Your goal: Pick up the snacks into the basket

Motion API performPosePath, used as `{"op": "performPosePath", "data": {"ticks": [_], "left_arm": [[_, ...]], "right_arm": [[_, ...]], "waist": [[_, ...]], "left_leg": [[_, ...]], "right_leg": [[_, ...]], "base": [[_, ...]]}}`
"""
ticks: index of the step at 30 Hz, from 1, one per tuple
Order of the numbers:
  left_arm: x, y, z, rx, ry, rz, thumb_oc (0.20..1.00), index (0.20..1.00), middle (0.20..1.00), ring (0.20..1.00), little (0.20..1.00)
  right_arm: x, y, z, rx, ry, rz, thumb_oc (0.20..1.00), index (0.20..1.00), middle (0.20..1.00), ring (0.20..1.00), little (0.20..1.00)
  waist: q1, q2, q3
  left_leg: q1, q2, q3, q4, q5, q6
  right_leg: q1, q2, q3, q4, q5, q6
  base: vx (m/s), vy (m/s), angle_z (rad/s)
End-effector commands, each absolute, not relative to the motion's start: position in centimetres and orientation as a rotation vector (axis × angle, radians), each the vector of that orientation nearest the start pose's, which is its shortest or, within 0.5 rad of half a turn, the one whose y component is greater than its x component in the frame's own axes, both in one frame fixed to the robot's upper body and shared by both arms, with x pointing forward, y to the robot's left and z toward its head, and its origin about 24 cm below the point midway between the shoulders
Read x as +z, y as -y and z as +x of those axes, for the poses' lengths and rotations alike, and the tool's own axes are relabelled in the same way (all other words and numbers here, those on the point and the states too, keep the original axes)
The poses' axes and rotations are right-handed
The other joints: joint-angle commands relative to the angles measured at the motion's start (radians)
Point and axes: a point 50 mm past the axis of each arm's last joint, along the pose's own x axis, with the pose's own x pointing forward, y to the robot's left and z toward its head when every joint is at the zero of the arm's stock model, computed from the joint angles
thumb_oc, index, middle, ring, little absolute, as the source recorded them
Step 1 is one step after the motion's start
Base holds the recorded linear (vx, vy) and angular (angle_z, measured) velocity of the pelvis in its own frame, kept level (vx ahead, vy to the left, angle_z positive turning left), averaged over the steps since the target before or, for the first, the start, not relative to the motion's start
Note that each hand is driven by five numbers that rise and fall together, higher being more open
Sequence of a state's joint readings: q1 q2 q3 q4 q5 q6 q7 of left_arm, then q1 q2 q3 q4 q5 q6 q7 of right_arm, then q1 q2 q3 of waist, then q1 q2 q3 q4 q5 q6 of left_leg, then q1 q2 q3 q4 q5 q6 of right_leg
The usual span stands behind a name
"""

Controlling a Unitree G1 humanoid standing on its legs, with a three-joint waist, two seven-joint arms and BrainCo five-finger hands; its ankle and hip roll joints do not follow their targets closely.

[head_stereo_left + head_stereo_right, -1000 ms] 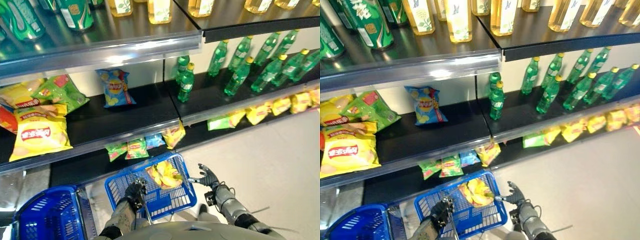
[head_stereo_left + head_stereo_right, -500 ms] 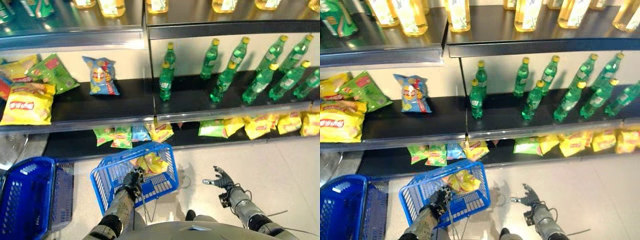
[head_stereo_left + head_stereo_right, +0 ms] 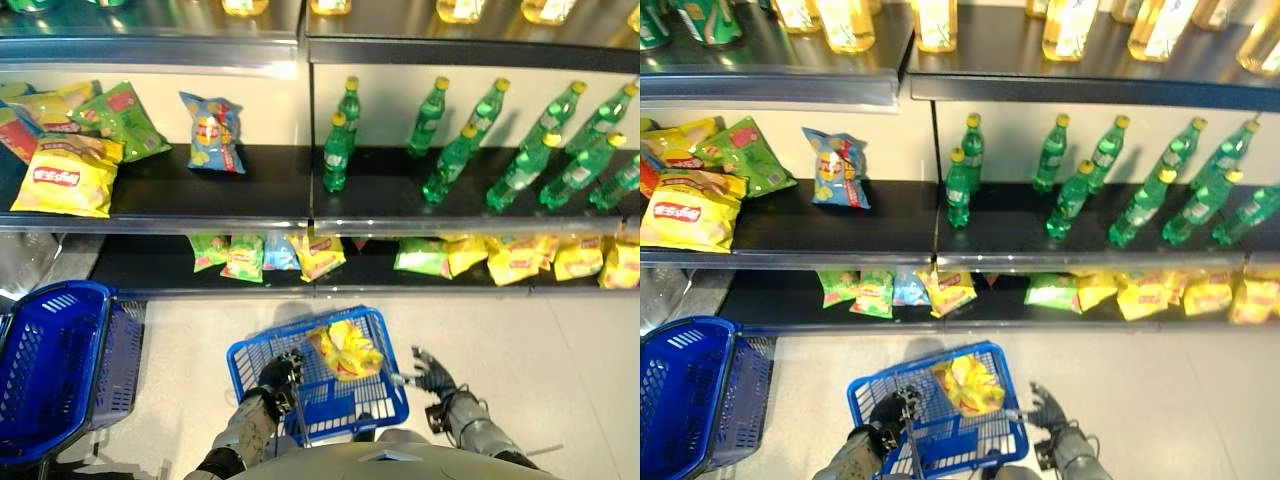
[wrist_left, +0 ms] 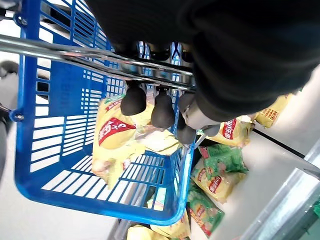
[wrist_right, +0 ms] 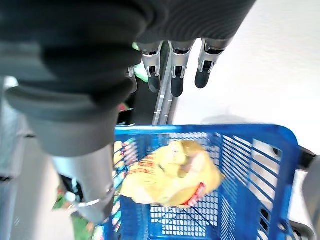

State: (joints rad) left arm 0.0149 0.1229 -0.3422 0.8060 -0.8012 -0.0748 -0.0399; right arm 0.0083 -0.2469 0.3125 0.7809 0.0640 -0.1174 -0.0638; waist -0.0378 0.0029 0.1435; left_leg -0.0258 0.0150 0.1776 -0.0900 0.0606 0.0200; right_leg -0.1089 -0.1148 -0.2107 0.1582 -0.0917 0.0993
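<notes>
The left hand is gripping the basket handle; a yellow snack bag is lying inside. The right hand is hanging open beside the rim — next, another bag from the shelf.

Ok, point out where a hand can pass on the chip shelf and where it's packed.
Bare shelf runs between the blue chip bag and the nearest green bottle, and a narrower gap lies between that blue bag and the green chip bag. The shelf's left end is crowded: the yellow chip bag overlaps other bags. The lower shelf's front is lined with small packets.
</notes>
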Motion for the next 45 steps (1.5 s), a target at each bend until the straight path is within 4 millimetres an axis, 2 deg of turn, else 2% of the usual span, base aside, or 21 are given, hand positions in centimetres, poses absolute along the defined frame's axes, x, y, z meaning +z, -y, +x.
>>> {"op": "performPosePath", "data": {"ticks": [1, 4, 6, 8, 12, 13, 14, 15, 17, 18, 21, 23, 25, 30, 32, 33, 37, 38, 40, 41, 45], "left_arm": [[-10.5, -12.5, 18.8, 0.001, -0.65, -0.579, 0.2, 0.2, 0.2, 0.2, 0.2], [-10.1, -12.9, 19.4, 0.007, -0.631, -0.568, 0.2, 0.2, 0.2, 0.2, 0.2], [-10.1, -13.0, 19.6, 0.011, -0.63, -0.562, 0.2, 0.2, 0.2, 0.2, 0.2], [-9.7, -13.7, 20.5, 0.045, -0.613, -0.558, 0.2, 0.2, 0.2, 0.2, 0.2], [-10.1, -14.0, 20.1, 0.069, -0.632, -0.57, 0.2, 0.2, 0.2, 0.2, 0.2], [-10.6, -13.8, 20.0, 0.084, -0.658, -0.572, 0.2, 0.2, 0.2, 0.2, 0.2], [-10.8, -13.9, 20.1, 0.111, -0.673, -0.576, 0.2, 0.2, 0.2, 0.2, 0.2], [-10.9, -13.7, 20.1, 0.11, -0.677, -0.584, 0.2, 0.2, 0.2, 0.2, 0.2], [-11.3, -13.5, 19.7, 0.108, -0.704, -0.576, 0.2, 0.2, 0.2, 0.2, 0.2], [-11.5, -13.4, 19.5, 0.111, -0.712, -0.581, 0.2, 0.2, 0.2, 0.2, 0.2], [-12.0, -13.6, 18.9, 0.12, -0.73, -0.563, 0.2, 0.2, 0.2, 0.2, 0.2], [-12.4, -13.9, 18.2, 0.135, -0.745, -0.548, 0.2, 0.2, 0.2, 0.2, 0.2], [-12.6, -14.3, 17.7, 0.15, -0.751, -0.546, 0.2, 0.2, 0.2, 0.2, 0.2], [-12.5, -15.5, 17.1, 0.186, -0.726, -0.569, 0.2, 0.2, 0.2, 0.2, 0.2], [-12.4, -15.8, 16.7, 0.197, -0.716, -0.59, 0.2, 0.2, 0.2, 0.2, 0.2], [-12.5, -15.8, 16.5, 0.201, -0.72, -0.596, 0.2, 0.2, 0.2, 0.2, 0.2], [-12.7, -15.7, 16.1, 0.206, -0.728, -0.627, 0.2, 0.2, 0.2, 0.2, 0.2], [-13.1, -15.7, 15.5, 0.219, -0.753, -0.63, 0.2, 0.2, 0.2, 0.2, 0.2], [-13.1, -15.8, 15.4, 0.225, -0.75, -0.636, 0.2, 0.2, 0.2, 0.2, 0.2], [-12.9, -15.9, 15.6, 0.232, -0.737, -0.641, 0.2, 0.2, 0.2, 0.2, 0.2], [-12.9, -16.4, 16.0, 0.261, -0.74, -0.631, 0.2, 0.2, 0.2, 0.2, 0.2]], "right_arm": [[-10.0, 18.8, 18.9, 0.133, -0.601, -0.381, 1.0, 1.0, 1.0, 1.0, 1.0], [-10.3, 18.5, 18.9, 0.137, -0.618, -0.394, 1.0, 1.0, 1.0, 1.0, 1.0], [-10.4, 18.4, 18.9, 0.135, -0.628, -0.389, 1.0, 1.0, 1.0, 1.0, 1.0], [-10.5, 17.9, 19.6, 0.144, -0.639, -0.368, 1.0, 1.0, 1.0, 1.0, 1.0], [-10.6, 17.8, 20.1, 0.173, -0.642, -0.389, 1.0, 1.0, 1.0, 1.0, 1.0], [-10.8, 18.2, 20.1, 0.171, -0.656, -0.408, 1.0, 1.0, 1.0, 1.0, 1.0], [-10.6, 18.5, 20.2, 0.15, -0.646, -0.41, 1.0, 1.0, 1.0, 1.0, 1.0], [-10.9, 18.8, 19.9, 0.142, -0.669, -0.414, 1.0, 1.0, 1.0, 1.0, 1.0], [-11.4, 18.8, 19.4, 0.151, -0.702, -0.416, 1.0, 1.0, 1.0, 1.0, 1.0], [-11.7, 19.0, 19.1, 0.149, -0.723, -0.411, 1.0, 1.0, 1.0, 1.0, 1.0], [-12.2, 19.1, 18.2, 0.155, -0.762, -0.386, 1.0, 1.0, 1.0, 1.0, 1.0], [-12.6, 18.9, 17.4, 0.169, -0.776, -0.37, 1.0, 1.0, 1.0, 1.0, 1.0], [-12.5, 19.0, 17.3, 0.169, -0.773, -0.364, 1.0, 1.0, 1.0, 1.0, 1.0], [-12.4, 19.0, 17.3, 0.152, -0.76, -0.362, 1.0, 1.0, 1.0, 1.0, 1.0], [-12.2, 18.9, 17.5, 0.166, -0.744, -0.382, 1.0, 1.0, 1.0, 1.0, 1.0], [-11.9, 18.8, 17.8, 0.172, -0.73, -0.386, 1.0, 1.0, 1.0, 1.0, 1.0], [-11.9, 18.8, 17.7, 0.165, -0.723, -0.38, 1.0, 1.0, 1.0, 1.0, 1.0], [-11.6, 18.7, 18.0, 0.159, -0.7, -0.386, 1.0, 1.0, 1.0, 1.0, 1.0], [-11.4, 18.7, 18.0, 0.159, -0.693, -0.392, 1.0, 1.0, 1.0, 1.0, 1.0], [-11.3, 18.7, 18.3, 0.168, -0.68, -0.425, 1.0, 1.0, 1.0, 1.0, 1.0], [-11.3, 18.1, 18.5, 0.187, -0.68, -0.436, 1.0, 1.0, 1.0, 1.0, 1.0]], "waist": [[0.011, -0.007, -0.024], [0.017, -0.02, -0.019], [0.019, -0.028, -0.017], [0.037, -0.058, -0.022], [0.049, -0.049, -0.019], [0.039, -0.037, -0.01], [0.012, -0.04, -0.011], [0.001, -0.046, -0.016], [-0.005, -0.057, -0.019], [-0.001, -0.057, -0.024], [0.018, -0.076, -0.026], [0.04, -0.058, -0.034], [0.053, -0.042, -0.042], [0.042, -0.04, -0.059], [0.069, -0.028, -0.042], [0.068, -0.023, -0.031], [0.066, -0.002, -0.027], [0.068, -0.001, -0.032], [0.071, -0.004, -0.03], [0.079, -0.019, -0.03], [0.09, -0.046, -0.025]], "left_leg": [[-0.011, -0.003, -0.062, 0.003, 0.002, -0.028], [0.014, 0.036, -0.089, 0.006, -0.017, -0.052], [0.022, 0.053, -0.098, 0.011, -0.024, -0.063], [0.056, 0.134, -0.106, 0.014, -0.025, -0.121], [0.05, 0.252, -0.12, 0.048, 0.052, -0.179], [-0.007, 0.308, -0.094, 0.108, 0.177, -0.19], [-0.018, 0.366, 0.025, 0.13, 0.262, -0.196], [-0.013, 0.376, 0.103, 0.137, 0.264, -0.189], [-0.027, 0.341, 0.172, 0.216, 0.195, -0.174], [-0.037, 0.299, 0.143, 0.237, 0.16, -0.163], [-0.083, 0.063, 0.026, 0.261, -0.027, -0.081], [-0.086, -0.081, -0.058, 0.177, -0.035, -0.032], [-0.084, -0.141, -0.126, 0.108, -0.01, -0.002], [-0.008, -0.106, -0.096, 0.003, 0.014, 0.007], [-0.012, -0.071, -0.05, 0.003, 0.012, -0.006], [-0.007, -0.067, -0.061, 0.003, 0.013, -0.005], [0.006, -0.048, -0.071, 0.003, 0.005, -0.004], [0.017, -0.035, -0.072, 0.003, -0.012, -0.008], [0.027, -0.032, -0.069, 0.003, -0.019, -0.009], [0.033, -0.018, -0.066, 0.003, -0.034, -0.024], [0.051, 0.022, -0.07, 0.003, -0.042, -0.054]], "right_leg": [[-0.017, -0.139, 0.07, -0.126, 0.275, 0.072], [0.001, -0.254, 0.133, -0.188, 0.355, 0.106], [0.006, -0.269, 0.156, -0.192, 0.365, 0.114], [0.015, -0.239, 0.152, -0.162, 0.305, 0.126], [0.052, -0.151, 0.074, -0.16, 0.218, 0.112], [0.074, -0.095, 0.03, -0.17, 0.2, 0.072], [0.093, -0.066, -0.005, -0.198, 0.201, 0.057], [0.103, -0.038, -0.018, -0.228, 0.197, 0.036], [0.107, -0.015, -0.028, -0.245, 0.176, 0.02], [0.106, -0.009, -0.02, -0.245, 0.171, 0.015], [0.114, -0.008, -0.006, -0.245, 0.18, 0.012], [0.115, 0.035, 0.018, -0.245, 0.189, 0.008], [0.115, 0.077, 0.046, -0.245, 0.196, 0.004], [0.074, 0.089, 0.0, -0.129, 0.177, 0.02], [0.052, 0.007, -0.135, -0.093, 0.189, 0.053], [0.043, -0.013, -0.141, -0.06, 0.194, 0.053], [0.042, -0.108, -0.131, -0.06, 0.239, 0.064], [0.038, -0.191, -0.108, -0.09, 0.311, 0.088], [0.046, -0.211, -0.096, -0.107, 0.331, 0.098], [0.049, -0.272, -0.091, -0.166, 0.391, 0.128], [0.056, -0.31, -0.05, -0.187, 0.433, 0.148]], "base": [[0.13, -0.369, -0.15], [0.16, -0.421, 0.03], [0.17, -0.399, 0.19], [0.27, -0.593, 0.41], [0.14, -0.527, 0.22], [0.01, -0.479, 0.42], [0.03, -0.628, 1.0], [0.03, -0.534, 1.06], [0.03, -0.415, 0.61], [0.05, -0.267, -0.13], [0.1, -0.201, -0.18], [0.17, -0.122, -0.15], [0.14, -0.101, -0.47], [0.08, -0.046, -0.38], [-0.04, -0.085, -0.6], [-0.01, -0.085, -1.0], [0.06, -0.128, -0.25], [0.13, -0.196, 0.03], [0.13, -0.226, -0.05], [0.12, -0.319, 0.02], [0.15, -0.37, -0.02]]}}
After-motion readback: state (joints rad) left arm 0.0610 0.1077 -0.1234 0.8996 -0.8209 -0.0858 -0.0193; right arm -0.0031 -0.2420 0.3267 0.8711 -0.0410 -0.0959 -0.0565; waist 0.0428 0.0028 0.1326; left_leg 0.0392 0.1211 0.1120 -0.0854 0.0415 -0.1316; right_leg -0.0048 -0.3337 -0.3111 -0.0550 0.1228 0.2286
